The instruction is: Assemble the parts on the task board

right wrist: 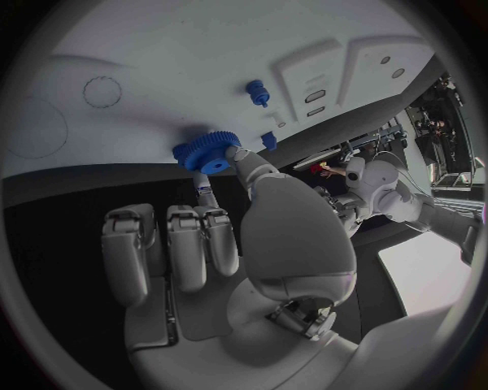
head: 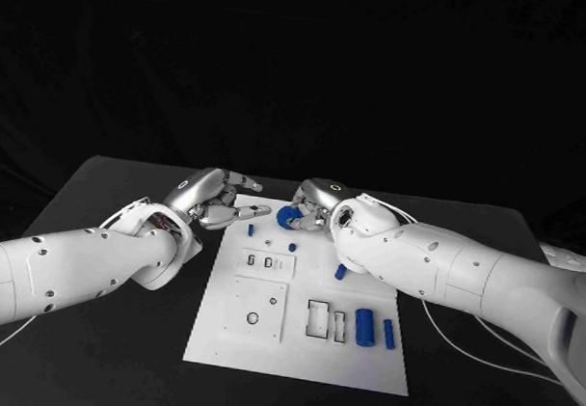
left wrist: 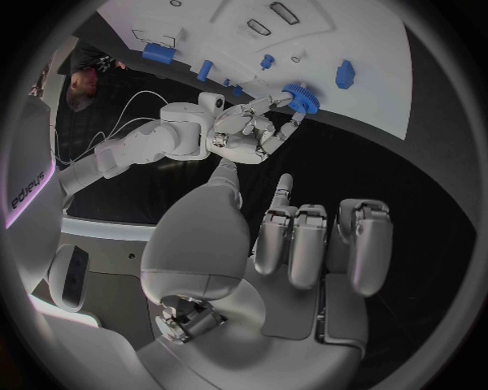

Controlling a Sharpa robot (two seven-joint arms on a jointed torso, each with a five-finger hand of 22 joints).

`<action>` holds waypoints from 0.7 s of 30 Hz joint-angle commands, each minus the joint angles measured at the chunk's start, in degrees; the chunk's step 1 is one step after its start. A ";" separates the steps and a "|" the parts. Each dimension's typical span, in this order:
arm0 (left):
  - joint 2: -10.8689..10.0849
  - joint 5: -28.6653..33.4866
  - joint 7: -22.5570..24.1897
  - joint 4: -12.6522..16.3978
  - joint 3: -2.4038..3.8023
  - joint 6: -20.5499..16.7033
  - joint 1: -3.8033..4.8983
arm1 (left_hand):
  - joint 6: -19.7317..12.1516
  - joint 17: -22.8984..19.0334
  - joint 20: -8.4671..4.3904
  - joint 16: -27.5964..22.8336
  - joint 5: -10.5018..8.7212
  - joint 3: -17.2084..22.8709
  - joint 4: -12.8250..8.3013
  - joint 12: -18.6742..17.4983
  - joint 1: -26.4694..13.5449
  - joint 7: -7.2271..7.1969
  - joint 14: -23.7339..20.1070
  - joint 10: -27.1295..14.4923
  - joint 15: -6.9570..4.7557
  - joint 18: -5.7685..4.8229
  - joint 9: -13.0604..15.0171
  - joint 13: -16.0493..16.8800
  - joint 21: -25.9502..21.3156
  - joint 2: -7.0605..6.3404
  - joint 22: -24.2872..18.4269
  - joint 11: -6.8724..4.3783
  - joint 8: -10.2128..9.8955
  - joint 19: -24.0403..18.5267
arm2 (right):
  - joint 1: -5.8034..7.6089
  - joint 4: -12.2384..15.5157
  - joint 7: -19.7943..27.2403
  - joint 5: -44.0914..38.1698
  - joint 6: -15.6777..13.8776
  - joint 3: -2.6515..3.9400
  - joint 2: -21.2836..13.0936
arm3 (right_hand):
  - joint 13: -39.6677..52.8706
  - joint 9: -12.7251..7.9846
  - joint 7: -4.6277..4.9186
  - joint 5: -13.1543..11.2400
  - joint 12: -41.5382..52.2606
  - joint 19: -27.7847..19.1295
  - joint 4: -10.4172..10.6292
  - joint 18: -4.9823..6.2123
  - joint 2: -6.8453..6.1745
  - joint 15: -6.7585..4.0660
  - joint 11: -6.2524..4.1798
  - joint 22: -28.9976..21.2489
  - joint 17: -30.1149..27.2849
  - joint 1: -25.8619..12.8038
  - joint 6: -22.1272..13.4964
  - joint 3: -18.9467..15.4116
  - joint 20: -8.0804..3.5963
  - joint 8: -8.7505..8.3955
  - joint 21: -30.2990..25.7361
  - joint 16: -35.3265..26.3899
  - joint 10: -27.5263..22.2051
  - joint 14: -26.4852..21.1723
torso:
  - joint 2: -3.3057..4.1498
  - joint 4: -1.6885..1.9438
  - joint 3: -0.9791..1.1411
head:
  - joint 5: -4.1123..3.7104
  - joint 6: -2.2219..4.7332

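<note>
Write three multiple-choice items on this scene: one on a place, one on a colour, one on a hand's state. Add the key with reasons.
1. Where is the gear?
A. At the task board's far edge
B. At its near edge
C. Off the table

2. What colour is the gear?
A. Red
B. Blue
C. Green

3. What is the right hand doing?
A. Resting flat on the table
B. Holding a cable
C. Pinching the gear

Key: 1 A, the head view shows it at the board's far end. 2 B, it is blue in the right wrist view. 3 C, its fingertips close on the gear there.
</note>
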 commanded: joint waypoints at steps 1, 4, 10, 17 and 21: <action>0.16 -0.22 0.21 0.01 0.06 -0.35 0.10 | 0.35 15.05 0.30 0.15 -0.07 0.16 -0.08 0.15 0.05 -0.16 5.96 5.85 0.13 -0.43 -0.08 15.10 0.14 0.50 15.09 0.23 -0.25 6.03 | -0.49 0.06 -0.72 -0.53 3.36 -0.27 0.08 | 15.10 0.09 -3.56 -0.07 0.38 6.00 -0.35 -0.82 0.46 0.32 0.43 15.07 15.09 -0.12 4.04 -0.06 0.18 0.17 0.26 0.36 6.09 5.86 | 0.05 0.00 0.02 | -0.04 0.08; 0.17 -0.22 0.22 -0.05 0.06 -0.34 0.10 | 0.35 15.05 0.30 0.15 -0.07 0.16 -0.08 0.15 0.05 -0.16 5.96 5.85 0.13 -0.43 -0.08 15.10 0.14 0.50 15.09 0.23 -0.25 6.03 | -0.54 0.04 -0.83 -0.53 3.66 -0.27 0.10 | 15.10 0.07 -3.54 -0.15 0.38 6.00 -0.34 -0.82 0.46 0.33 0.45 15.07 15.09 -0.16 4.04 -0.08 0.19 0.13 0.26 0.36 6.09 5.86 | 0.03 0.00 0.02 | -0.06 0.09; 0.20 -0.22 0.25 -0.13 0.05 -0.30 0.09 | 0.35 15.05 0.30 0.15 -0.07 0.16 -0.08 0.15 0.05 -0.16 5.96 5.85 0.13 -0.43 -0.08 15.10 0.14 0.50 15.09 0.23 -0.25 6.03 | -0.63 0.01 -1.07 -0.52 4.13 -0.27 0.13 | 15.10 0.06 -3.54 -0.17 0.38 6.00 -0.34 -0.82 0.46 0.33 0.45 15.07 15.09 -0.17 4.04 -0.08 0.19 0.12 0.26 0.36 6.09 5.86 | 0.05 -0.02 0.02 | -0.10 0.14; 0.15 -0.23 0.37 -0.28 0.05 -0.34 0.08 | 0.35 15.05 0.30 0.15 -0.07 0.16 -0.08 0.15 0.05 -0.16 5.96 5.85 0.13 -0.43 -0.08 15.10 0.14 0.50 15.09 0.23 -0.25 6.03 | -0.88 0.25 -1.33 -0.37 4.75 -0.28 0.09 | 15.10 -0.02 -3.42 -0.41 0.38 6.00 -0.30 -0.82 0.38 0.39 0.53 15.07 15.09 -0.37 4.03 -0.19 0.24 -0.02 0.26 0.36 6.09 5.86 | -0.04 -0.16 0.00 | -0.07 0.12; 0.14 -0.23 0.37 -0.40 0.05 -0.37 0.08 | 0.38 15.05 0.33 0.15 -0.07 0.09 -0.07 0.15 0.12 -0.16 5.96 5.85 0.12 -0.43 -0.09 15.10 0.14 0.57 15.09 0.23 -0.30 6.03 | -1.02 0.54 -1.47 0.11 5.33 -0.28 -0.06 | 15.10 -0.05 -3.40 -0.53 0.38 6.00 -0.29 -0.82 0.35 0.40 0.56 15.07 15.09 -0.43 4.03 -0.23 0.26 -0.07 0.26 0.36 6.09 5.86 | 0.01 -0.15 -0.02 | -0.16 0.07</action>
